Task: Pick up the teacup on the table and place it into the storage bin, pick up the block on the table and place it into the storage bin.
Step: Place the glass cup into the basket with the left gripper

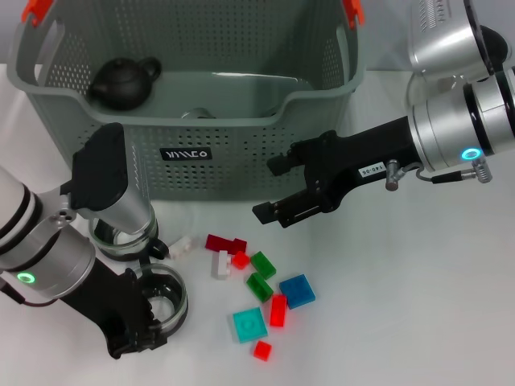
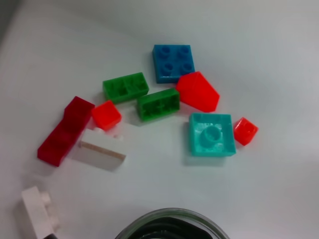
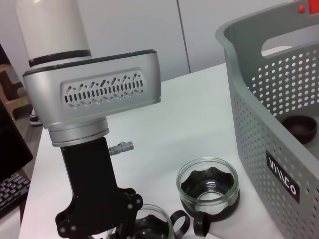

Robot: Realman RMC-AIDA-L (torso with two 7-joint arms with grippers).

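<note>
Teacup [image 1: 165, 296] at lower left sits under the left gripper [image 1: 153, 310], grip unclear; right gripper [image 1: 278, 186], fingers spread, hovers before the storage bin [image 1: 241, 153].

You're looking at two glass teacups [image 1: 165, 299] [image 1: 117, 233] standing upright beside the scattered coloured blocks [image 1: 257, 293], just before the grey perforated storage bin [image 1: 241, 153], which is sitting upright behind them

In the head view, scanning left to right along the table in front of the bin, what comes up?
Left gripper over a glass teacup → white block → dark red block → green blocks → blue block; the right gripper hovers open above, near the storage bin.
</note>
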